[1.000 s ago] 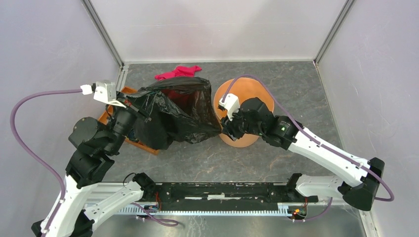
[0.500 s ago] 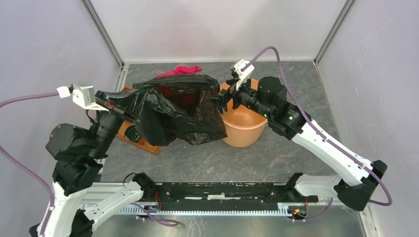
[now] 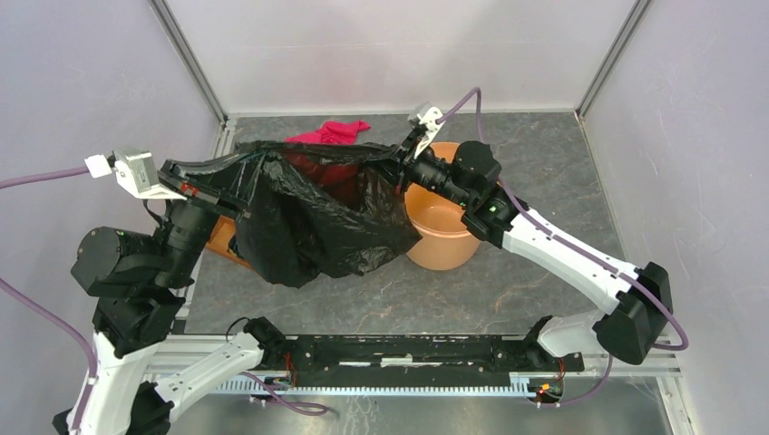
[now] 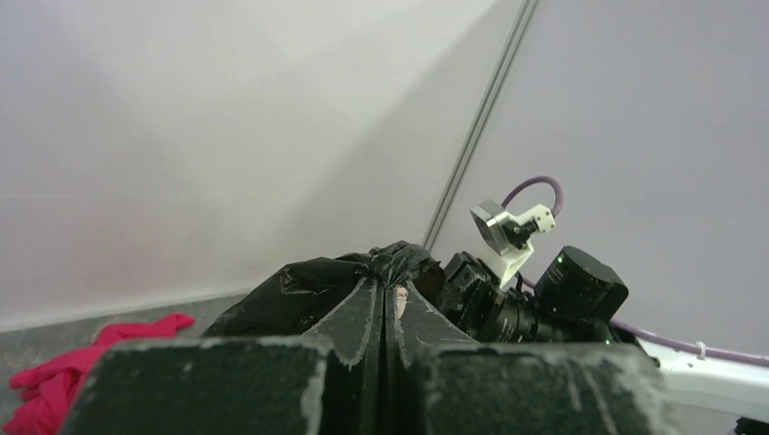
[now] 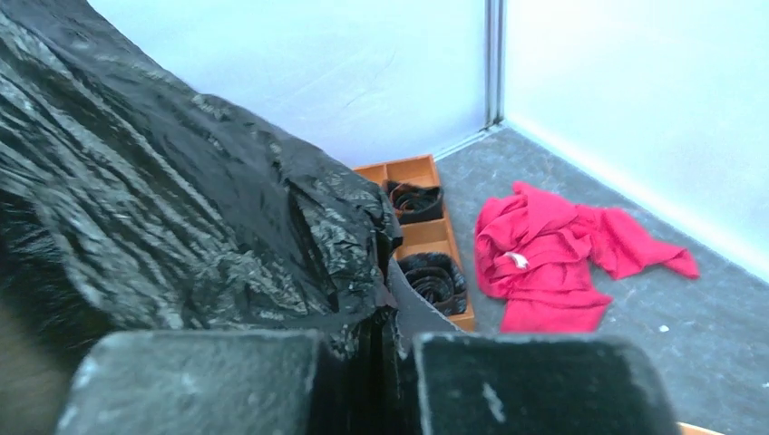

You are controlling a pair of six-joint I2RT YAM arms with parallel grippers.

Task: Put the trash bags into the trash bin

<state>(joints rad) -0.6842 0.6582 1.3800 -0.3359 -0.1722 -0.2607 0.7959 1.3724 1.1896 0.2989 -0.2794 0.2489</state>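
One large black trash bag hangs stretched between my two grippers, its mouth pulled wide. My left gripper is shut on the bag's left rim, and the pinched film bunches just past its fingertips. My right gripper is shut on the right rim, with creased film filling the left of the right wrist view. The orange trash bin stands upright just right of the bag, under my right forearm. The bag's lower right side overlaps the bin's left wall in the top view.
A pink-red cloth lies at the back, also seen as the cloth. An orange compartment tray holding dark rolls sits at the left, mostly hidden under the bag. Grey walls close in the left, back and right sides.
My right gripper rose from beside the bin to the bag's right rim, then shut on it. The left arm drew its rim up and leftward, stretching the bag wide.
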